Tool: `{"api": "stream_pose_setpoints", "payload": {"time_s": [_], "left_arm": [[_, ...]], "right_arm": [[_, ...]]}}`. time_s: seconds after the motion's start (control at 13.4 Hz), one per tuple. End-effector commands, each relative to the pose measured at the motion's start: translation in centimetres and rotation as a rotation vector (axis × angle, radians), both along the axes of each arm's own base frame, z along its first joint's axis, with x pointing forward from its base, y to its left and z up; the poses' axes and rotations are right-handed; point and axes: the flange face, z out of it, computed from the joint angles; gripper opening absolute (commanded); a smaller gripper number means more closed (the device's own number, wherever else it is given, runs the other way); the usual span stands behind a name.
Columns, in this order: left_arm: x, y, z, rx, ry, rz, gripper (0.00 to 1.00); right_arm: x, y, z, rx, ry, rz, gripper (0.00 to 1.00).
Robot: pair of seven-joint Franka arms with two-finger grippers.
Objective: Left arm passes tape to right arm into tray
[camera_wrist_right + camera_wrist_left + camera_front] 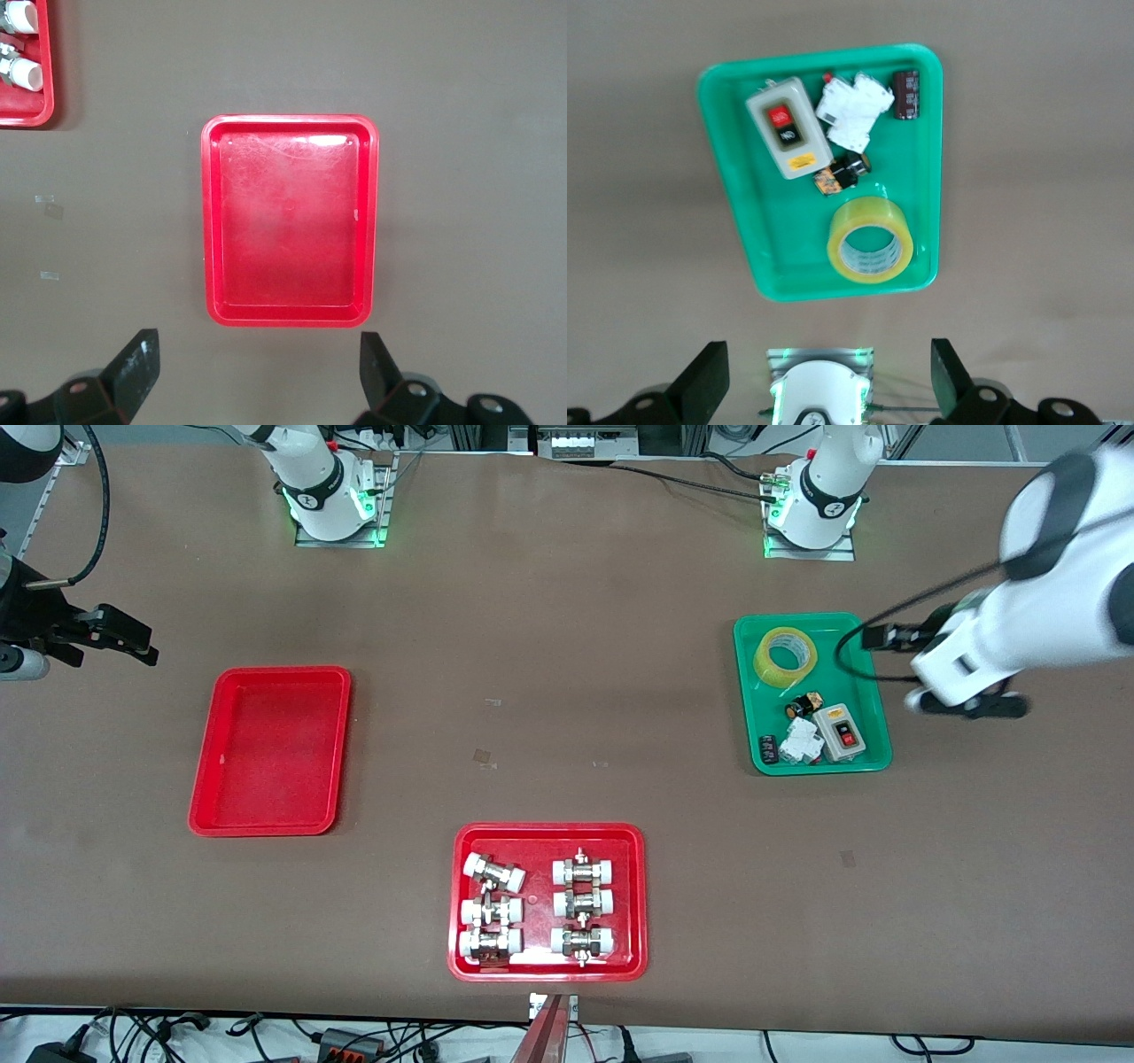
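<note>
Fingers [709,381] of left gripper [824,385] spread wide, empty, above green tray [735,177] holding tape [870,241]; right gripper [257,376] likewise, above red tray [290,124]

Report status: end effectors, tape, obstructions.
Left end effector open, up beside green tray. Right end effector open, waiting. Tape in green tray, untouched. Red tray unobstructed.

On the desk [567,646], the tape [785,656] lies in the tray of electrical parts [873,691] toward the left arm's end, farther from the front camera than the push-button switch box [842,733] beside it. The plain tray [270,750] sits well apart toward the right arm's end, and the tray of pipe fittings [548,902] lies between them, nearest the front camera.
</note>
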Motion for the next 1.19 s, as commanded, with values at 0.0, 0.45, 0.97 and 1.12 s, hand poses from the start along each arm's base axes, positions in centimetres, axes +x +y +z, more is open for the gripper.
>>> {"api": "stream_pose_setpoints", "payload": {"time_s": [0.0, 0.45, 0.97, 1.12], "left_arm": [[-4.0, 0.4, -7.5, -0.025, 0.025, 0.042, 1.0], [-10.7, 3.9, -21.4, -0.051, 0.025, 0.183, 1.0], [-13.0, 3.9, -25.6, -0.069, 0.097, 0.215, 0.66], [-13.0, 4.1, -25.6, -0.079, 0.095, 0.201, 0.31]], "right_arm": [[-0.3, 0.0, 0.1, 0.004, 0.0, 0.003, 1.0], [-0.1, 0.0, -0.2, 0.002, 0.0, 0.004, 1.0], [0.2, -0.2, -0.1, 0.003, -0.001, -0.001, 1.0], [0.2, -0.3, -0.1, 0.007, -0.001, -0.002, 1.0]]}}
